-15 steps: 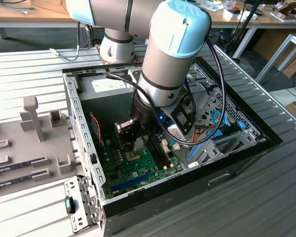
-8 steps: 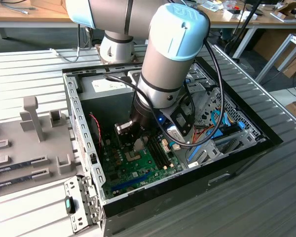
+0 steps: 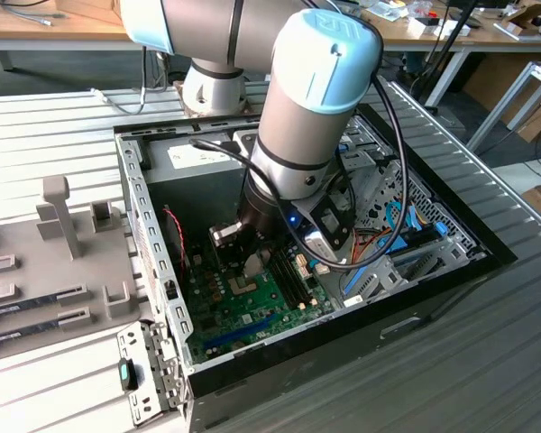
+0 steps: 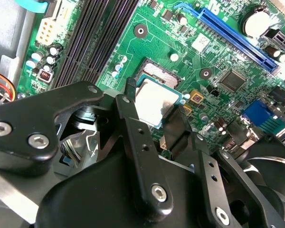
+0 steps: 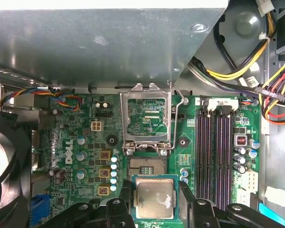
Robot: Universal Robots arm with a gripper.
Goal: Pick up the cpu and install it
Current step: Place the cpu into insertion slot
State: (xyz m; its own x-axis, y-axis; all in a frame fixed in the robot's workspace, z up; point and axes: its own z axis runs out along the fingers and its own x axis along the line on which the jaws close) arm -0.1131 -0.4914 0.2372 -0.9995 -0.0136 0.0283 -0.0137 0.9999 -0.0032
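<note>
Between the black fingers [image 5: 125,199] of the gripper [image 5: 154,197] sat the cpu [image 5: 154,200], pinched by two opposite edges, silvery top showing. Just beyond the fingertips lay the open socket [image 5: 146,167] on the green board [image 5: 71,137], its metal frame [image 5: 147,90] hinged up.

i see the computer case [image 3: 361,336] on the table [image 3: 487,370], with the parts tray [image 3: 36,262] beside it on the exterior view's left. my arm [image 3: 307,108] reaches down into the case, over the motherboard [image 3: 243,311] on its floor. in the first wrist view the cpu [image 5: 154,199] sits between the fingers of my gripper [image 5: 155,194], touching both, just beside the open socket [image 5: 146,166]. the memory slots [image 5: 217,147] run along one side of the socket; the fan [image 5: 4,166] lies well off on the other.
</note>
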